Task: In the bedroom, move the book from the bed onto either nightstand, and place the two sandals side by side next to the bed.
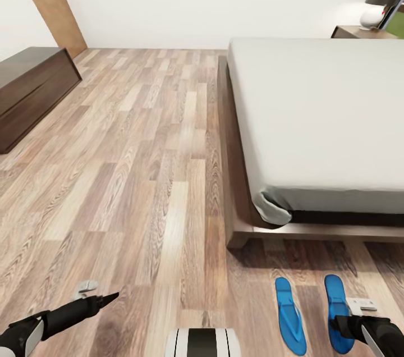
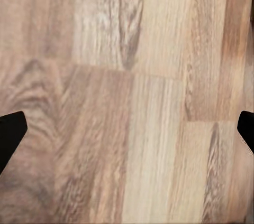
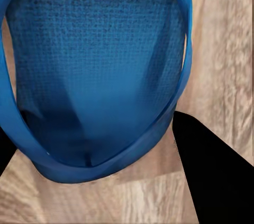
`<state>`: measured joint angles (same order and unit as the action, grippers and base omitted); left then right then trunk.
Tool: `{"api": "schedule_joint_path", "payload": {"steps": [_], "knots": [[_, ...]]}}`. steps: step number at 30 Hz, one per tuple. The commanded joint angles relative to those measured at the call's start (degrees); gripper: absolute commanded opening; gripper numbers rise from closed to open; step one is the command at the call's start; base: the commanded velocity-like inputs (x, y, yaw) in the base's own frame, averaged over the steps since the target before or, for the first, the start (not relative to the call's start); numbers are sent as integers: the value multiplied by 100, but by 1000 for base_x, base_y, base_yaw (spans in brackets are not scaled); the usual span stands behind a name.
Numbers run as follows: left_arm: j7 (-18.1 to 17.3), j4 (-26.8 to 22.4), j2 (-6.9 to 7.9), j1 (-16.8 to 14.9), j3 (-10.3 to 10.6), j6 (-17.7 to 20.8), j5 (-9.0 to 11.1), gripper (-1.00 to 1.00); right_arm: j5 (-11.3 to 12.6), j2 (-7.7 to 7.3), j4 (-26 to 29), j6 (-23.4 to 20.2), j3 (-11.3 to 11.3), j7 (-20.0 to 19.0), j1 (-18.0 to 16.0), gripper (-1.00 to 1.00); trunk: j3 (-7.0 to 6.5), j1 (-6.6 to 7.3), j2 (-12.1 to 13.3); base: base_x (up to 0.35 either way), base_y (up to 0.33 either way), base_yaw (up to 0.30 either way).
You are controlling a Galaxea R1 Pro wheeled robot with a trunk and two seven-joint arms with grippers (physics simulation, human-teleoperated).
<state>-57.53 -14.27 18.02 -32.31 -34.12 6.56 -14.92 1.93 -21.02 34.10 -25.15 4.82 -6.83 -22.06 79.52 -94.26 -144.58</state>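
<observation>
At the lower right of the head view, the right gripper (image 1: 352, 323) is holding one of two flat bright blue sandals (image 1: 338, 312), jaws closed on its sides, beside its twin (image 1: 290, 315) near the dark wooden bed (image 1: 238, 200). Sandal placing looks nearly done; the book comes next. The left gripper (image 2: 127, 134) is hanging wide open over the wood-plank floor (image 1: 140, 177).

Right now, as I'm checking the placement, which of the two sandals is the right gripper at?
The right-hand sandal: the right gripper holds its near half. The left-hand sandal lies free beside it.

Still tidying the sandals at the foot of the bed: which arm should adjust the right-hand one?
Right. Its end effector is holding that sandal; the left end effector hangs over bare floor.
</observation>
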Motion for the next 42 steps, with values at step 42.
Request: {"api": "schedule_joint_path", "payload": {"steps": [42], "knots": [[-36, 56, -8, -4, -47, -23, -29, 100, 18, 45, 1, -34, 19, -21, 0, -100, 447, -54, -28, 33, 26, 0]]}}
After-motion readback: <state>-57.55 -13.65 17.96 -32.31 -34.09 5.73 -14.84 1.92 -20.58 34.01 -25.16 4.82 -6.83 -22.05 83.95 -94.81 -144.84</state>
